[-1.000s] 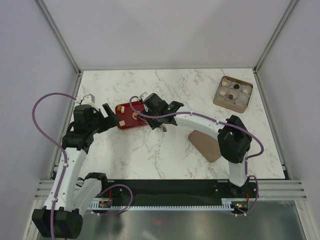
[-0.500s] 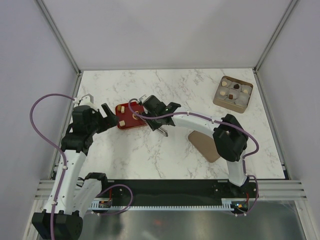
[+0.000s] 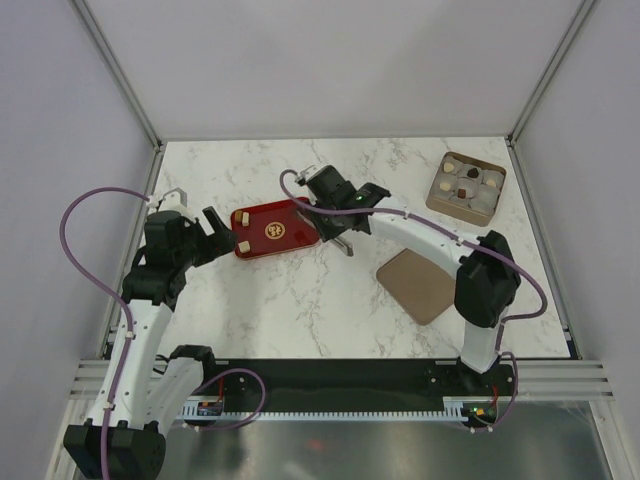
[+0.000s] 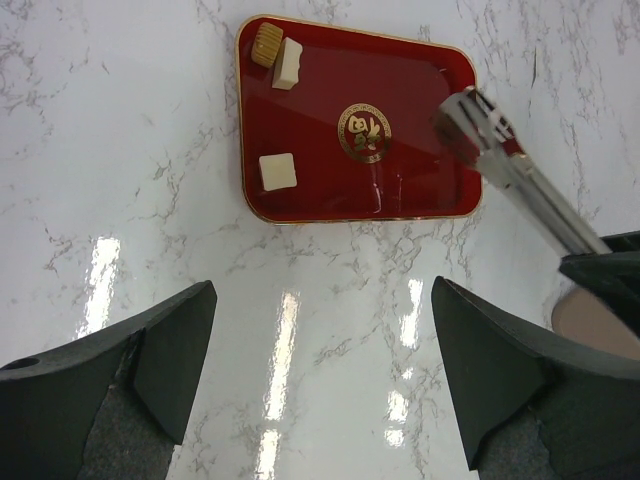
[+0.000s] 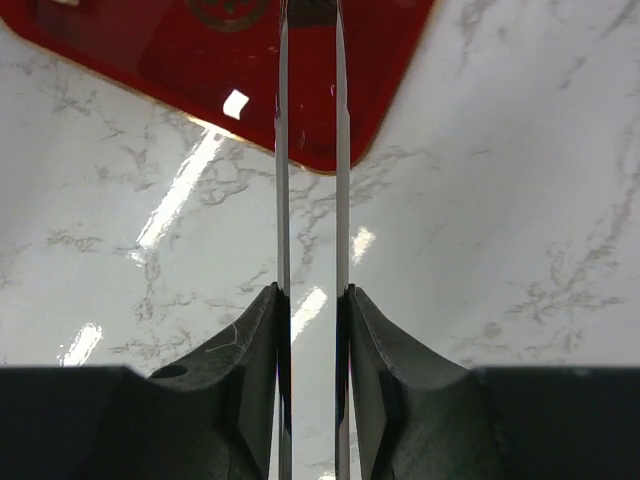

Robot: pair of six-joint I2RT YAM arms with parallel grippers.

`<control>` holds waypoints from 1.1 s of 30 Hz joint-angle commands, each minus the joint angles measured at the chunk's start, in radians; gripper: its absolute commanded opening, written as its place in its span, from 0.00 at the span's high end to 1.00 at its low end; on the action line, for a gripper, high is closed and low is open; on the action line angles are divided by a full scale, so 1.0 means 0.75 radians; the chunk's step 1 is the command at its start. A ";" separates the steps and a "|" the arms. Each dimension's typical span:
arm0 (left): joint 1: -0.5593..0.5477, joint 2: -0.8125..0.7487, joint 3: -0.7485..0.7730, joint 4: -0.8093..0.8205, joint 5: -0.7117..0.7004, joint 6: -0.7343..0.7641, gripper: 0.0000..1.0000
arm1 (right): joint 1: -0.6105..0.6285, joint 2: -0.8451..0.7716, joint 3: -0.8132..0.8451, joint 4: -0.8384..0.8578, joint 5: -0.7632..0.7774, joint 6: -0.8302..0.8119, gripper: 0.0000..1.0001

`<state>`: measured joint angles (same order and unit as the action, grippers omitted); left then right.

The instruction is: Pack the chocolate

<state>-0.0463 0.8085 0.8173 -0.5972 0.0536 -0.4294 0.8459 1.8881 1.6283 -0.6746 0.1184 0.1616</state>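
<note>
Three pieces of chocolate lie at the left end of the red tray (image 4: 400,185): a round brown piece (image 4: 265,42), a cream piece (image 4: 288,62) beside it, and a cream square (image 4: 277,171). My right gripper (image 5: 312,295) is shut on metal tongs (image 5: 282,150). The tongs' tips (image 4: 462,112) hang over the tray's right end. Something dark shows between the tips at the top edge of the right wrist view, but I cannot tell what it is. My left gripper (image 4: 325,340) is open and holds nothing, over bare marble just left of the tray (image 3: 290,232).
A tan box (image 3: 467,187) with several pieces in its compartments stands at the back right. A flat brown lid (image 3: 418,284) lies on the marble right of centre. White walls and metal posts border the table.
My right arm has pulled back and to the right, uncovering most of the tray, and the tongs' blades have come closer together. The left arm has hardly moved.
</note>
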 commanded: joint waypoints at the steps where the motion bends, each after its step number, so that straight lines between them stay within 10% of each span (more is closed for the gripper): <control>1: 0.000 -0.004 0.035 0.013 -0.008 0.012 0.03 | -0.136 -0.155 0.048 -0.068 0.026 0.018 0.64; 18: -0.002 0.069 0.035 0.021 0.086 0.014 0.04 | -0.951 -0.274 -0.038 -0.291 0.345 0.138 0.63; 33: -0.055 0.037 0.031 0.021 0.080 0.020 0.05 | -1.191 -0.170 -0.038 -0.219 0.323 0.192 0.61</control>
<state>-0.0814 0.8593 0.8177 -0.5968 0.1146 -0.4294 -0.0406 1.7531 1.5951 -0.8772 0.3775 0.2783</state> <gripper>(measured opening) 0.952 0.390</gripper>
